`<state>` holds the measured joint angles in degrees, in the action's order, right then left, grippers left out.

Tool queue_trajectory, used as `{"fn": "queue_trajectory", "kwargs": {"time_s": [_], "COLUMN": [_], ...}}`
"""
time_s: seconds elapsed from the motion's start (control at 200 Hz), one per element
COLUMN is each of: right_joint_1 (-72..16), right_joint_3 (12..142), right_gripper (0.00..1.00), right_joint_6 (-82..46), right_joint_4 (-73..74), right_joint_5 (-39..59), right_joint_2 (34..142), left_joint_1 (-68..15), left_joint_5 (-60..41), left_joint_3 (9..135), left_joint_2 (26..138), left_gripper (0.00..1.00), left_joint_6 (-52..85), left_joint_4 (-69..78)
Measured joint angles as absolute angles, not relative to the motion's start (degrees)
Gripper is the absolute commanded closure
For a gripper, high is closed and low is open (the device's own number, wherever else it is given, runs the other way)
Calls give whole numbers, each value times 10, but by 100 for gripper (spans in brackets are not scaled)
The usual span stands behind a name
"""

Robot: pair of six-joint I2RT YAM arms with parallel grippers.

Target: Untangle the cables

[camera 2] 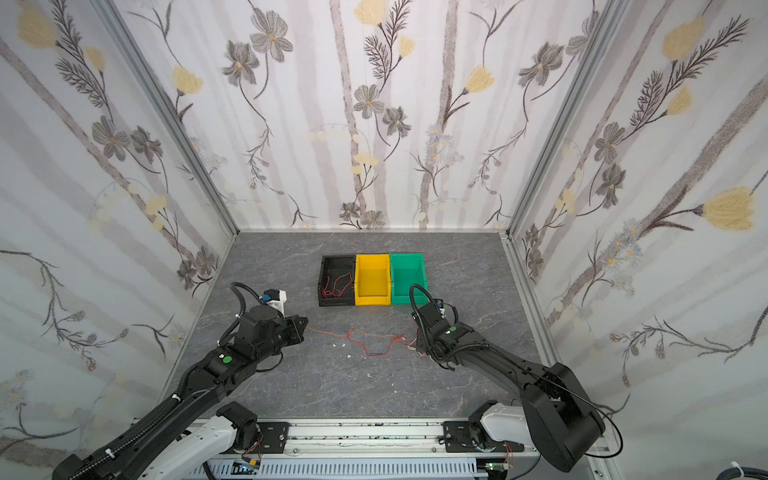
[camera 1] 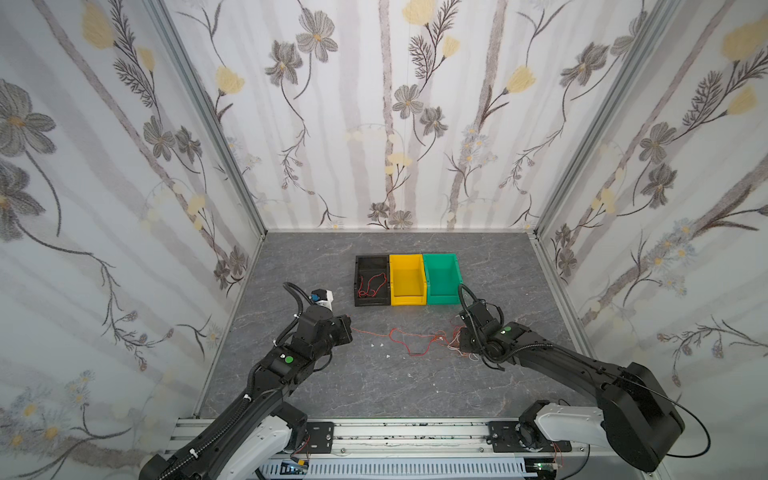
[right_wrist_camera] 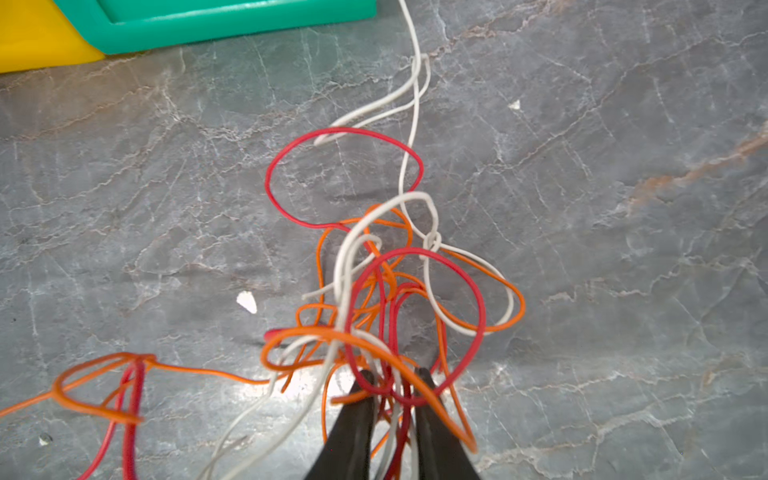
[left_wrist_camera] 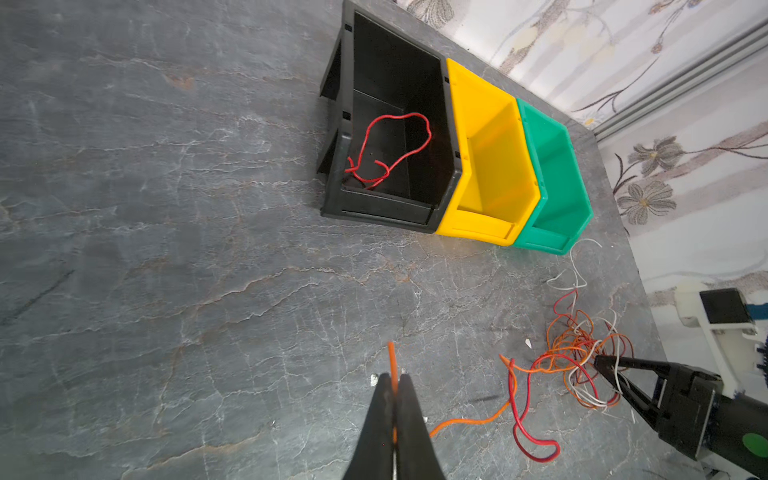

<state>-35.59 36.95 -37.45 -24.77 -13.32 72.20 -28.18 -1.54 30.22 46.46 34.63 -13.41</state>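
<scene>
The left gripper [left_wrist_camera: 392, 384] is clamped shut on an orange cable [left_wrist_camera: 391, 357], left of centre in both top views. The right gripper [right_wrist_camera: 392, 382] is part open at the tangle [right_wrist_camera: 386, 291] of red, orange and white cables, right of centre, below the green bin [left_wrist_camera: 555, 178]. One red cable [left_wrist_camera: 388, 118] lies in the black bin [left_wrist_camera: 399, 75].

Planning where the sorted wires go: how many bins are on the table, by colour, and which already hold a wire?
Black bin: 1, with a red wire inside
Yellow bin: 1, no wire inside
Green bin: 1, no wire inside
Total: 3 bins, 1 of them with a wire
</scene>
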Motion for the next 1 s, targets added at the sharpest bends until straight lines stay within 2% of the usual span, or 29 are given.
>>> {"fn": "queue_trajectory", "kwargs": {"time_s": [0.195, 0.39, 0.714, 0.999], "right_joint_1": [-355, -370, -481, -524], "right_joint_3": [369, 397, 498, 512], "right_gripper": [61, 52, 50, 51], "right_joint_6": [-373, -354, -305, -295], "right_joint_4": [-245, -241, -260, -157], "right_joint_5": [-86, -31, -41, 54], "right_joint_2": [720, 720, 745, 828], "left_joint_1": [-278, -278, -279, -281], "left_joint_5": [-46, -84, -112, -121], "left_joint_3": [298, 290, 279, 272], "left_joint_2": [475, 488, 506, 514], "left_gripper": [100, 100, 100, 100], "left_joint_6": [349, 352, 364, 374], "left_joint_4": [-121, -88, -56, -41]}}
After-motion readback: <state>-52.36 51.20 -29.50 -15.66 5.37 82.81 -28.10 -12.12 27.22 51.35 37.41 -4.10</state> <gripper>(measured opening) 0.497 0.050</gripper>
